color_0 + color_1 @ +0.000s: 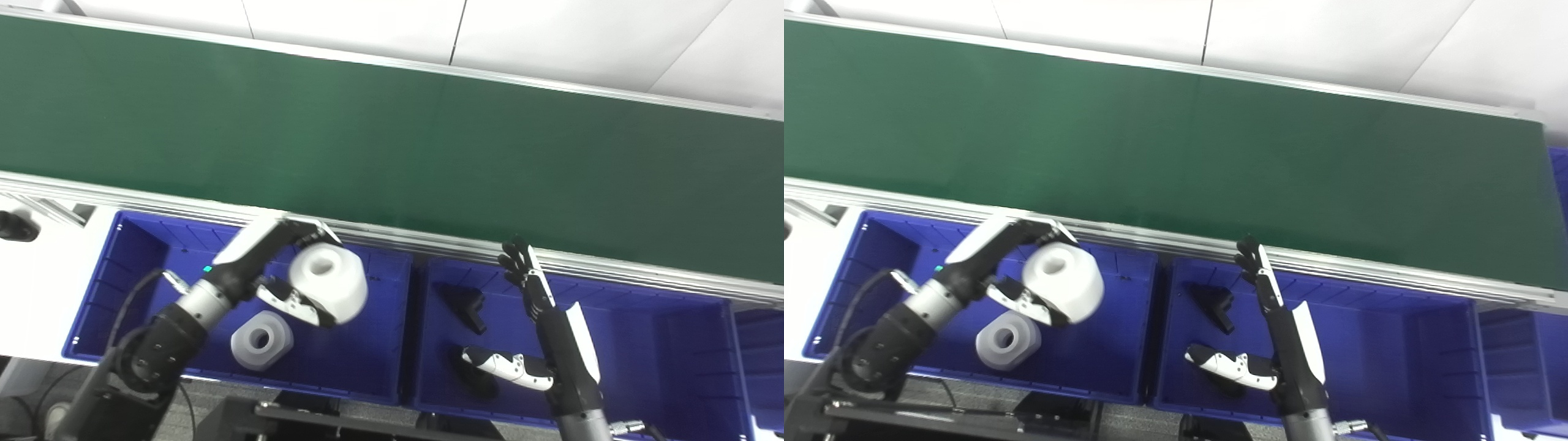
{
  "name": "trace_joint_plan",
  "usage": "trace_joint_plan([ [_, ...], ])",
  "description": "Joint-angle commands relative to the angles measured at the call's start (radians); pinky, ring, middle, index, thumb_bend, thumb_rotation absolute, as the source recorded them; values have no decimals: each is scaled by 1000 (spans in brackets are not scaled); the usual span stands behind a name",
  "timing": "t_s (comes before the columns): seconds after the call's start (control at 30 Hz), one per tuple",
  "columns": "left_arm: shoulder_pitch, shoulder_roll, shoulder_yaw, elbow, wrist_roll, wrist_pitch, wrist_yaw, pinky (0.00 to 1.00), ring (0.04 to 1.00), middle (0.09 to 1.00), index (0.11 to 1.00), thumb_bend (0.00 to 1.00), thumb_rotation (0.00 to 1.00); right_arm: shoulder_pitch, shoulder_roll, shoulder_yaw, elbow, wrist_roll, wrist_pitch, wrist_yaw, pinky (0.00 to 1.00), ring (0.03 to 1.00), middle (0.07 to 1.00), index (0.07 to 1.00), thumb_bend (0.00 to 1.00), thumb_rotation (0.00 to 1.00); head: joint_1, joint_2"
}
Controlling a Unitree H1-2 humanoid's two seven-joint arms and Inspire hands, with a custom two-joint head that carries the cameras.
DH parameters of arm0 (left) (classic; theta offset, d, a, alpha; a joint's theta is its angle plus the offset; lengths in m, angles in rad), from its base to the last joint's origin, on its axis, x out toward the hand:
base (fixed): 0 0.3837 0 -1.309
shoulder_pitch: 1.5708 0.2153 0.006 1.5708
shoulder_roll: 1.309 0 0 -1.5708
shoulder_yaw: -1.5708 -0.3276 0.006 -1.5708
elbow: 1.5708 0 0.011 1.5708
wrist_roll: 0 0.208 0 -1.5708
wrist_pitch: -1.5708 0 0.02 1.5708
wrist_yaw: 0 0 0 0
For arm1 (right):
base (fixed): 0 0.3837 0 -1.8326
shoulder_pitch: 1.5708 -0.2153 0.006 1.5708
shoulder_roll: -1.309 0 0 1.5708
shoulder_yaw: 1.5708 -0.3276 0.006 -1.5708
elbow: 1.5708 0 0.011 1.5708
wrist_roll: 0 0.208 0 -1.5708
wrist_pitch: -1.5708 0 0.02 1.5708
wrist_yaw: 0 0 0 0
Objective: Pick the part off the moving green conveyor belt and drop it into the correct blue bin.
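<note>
My left hand (278, 269) is shut on a white cylindrical part (331, 282) with a hole in its top, holding it in the air above the left blue bin (135, 245). A second white part (261, 340) of the same kind lies on that bin's floor, just below the held one. My right hand (533, 318) is open and empty over the middle blue bin (643, 343), fingers straight and pointing toward the belt, thumb out to the left. The green conveyor belt (392, 147) carries no part in view.
A black part (465, 304) lies in the middle bin, left of my right hand. Another blue bin (762, 355) shows at the far right edge. The belt's metal rail (429, 242) runs along the bins' far side. A white surface (37, 275) lies left of the bins.
</note>
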Motion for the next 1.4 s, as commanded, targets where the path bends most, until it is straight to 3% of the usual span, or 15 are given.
trace_joint_plan([
  [0.0,-11,-7,-22,-2,78,-7,26,455,449,513,487,501,0,6,-2,-8,-3,17,-20,3,907,930,966,1000,868,502,10,-10],
  [0.13,-17,-17,-64,1,196,15,32,455,442,520,491,499,0,12,-5,-14,-3,10,-22,4,900,933,975,1000,868,515,24,-15],
  [0.2,-5,-24,-88,-42,304,91,6,433,422,517,513,497,0,20,-6,-17,0,19,-33,2,902,929,979,1000,864,516,27,-15],
  [0.27,10,-26,-121,-112,472,184,-49,468,518,542,508,506,33,34,-5,-17,-28,24,-21,4,897,928,975,1000,869,511,33,9],
  [0.33,18,-33,-156,-165,669,254,-110,680,625,623,664,678,589,38,-10,-19,-43,28,-21,7,899,932,978,1000,860,501,36,22],
  [0.37,23,-41,-170,-181,745,281,-143,784,678,651,700,736,782,38,-13,-20,-40,29,-27,8,900,931,979,1000,857,504,36,13],
  [0.4,29,-50,-181,-194,796,304,-171,860,717,674,722,777,889,39,-12,-23,-39,30,-28,6,904,930,980,1000,856,505,36,7],
  [0.47,47,-73,-188,-224,846,336,-211,976,808,746,764,842,982,45,-9,-26,-42,25,-28,3,894,925,971,995,865,503,38,3],
  [0.6,96,-114,-182,-289,876,358,-206,999,882,843,815,874,984,60,-10,-27,-75,37,-8,15,895,932,972,999,869,499,40,16],
  [0.7,142,-147,-167,-311,789,336,-140,1000,909,889,850,866,933,59,-14,-31,-78,47,-5,24,906,938,977,998,870,495,32,16],
  [0.73,155,-157,-158,-312,742,327,-114,983,898,907,864,845,827,59,-14,-33,-77,45,-4,24,893,932,973,996,874,495,31,15],
  [0.9,202,-251,-28,-287,283,280,-5,816,895,937,884,784,569,57,-12,-38,-72,27,9,26,862,924,969,997,870,497,17,16],
  [1.07,180,-250,12,-187,-131,109,-39,843,912,928,904,767,449,52,-18,-33,-75,35,28,40,887,937,979,1000,866,486,1,19],
  [1.2,148,-222,4,-119,-256,51,-83,869,908,936,914,878,432,54,-14,-30,-76,19,43,45,894,941,985,1000,874,500,-23,11],
  [1.37,135,-211,8,-41,-325,-83,-58,868,911,933,910,900,387,57,7,-28,-76,5,67,40,901,941,979,990,878,491,-41,7],
])
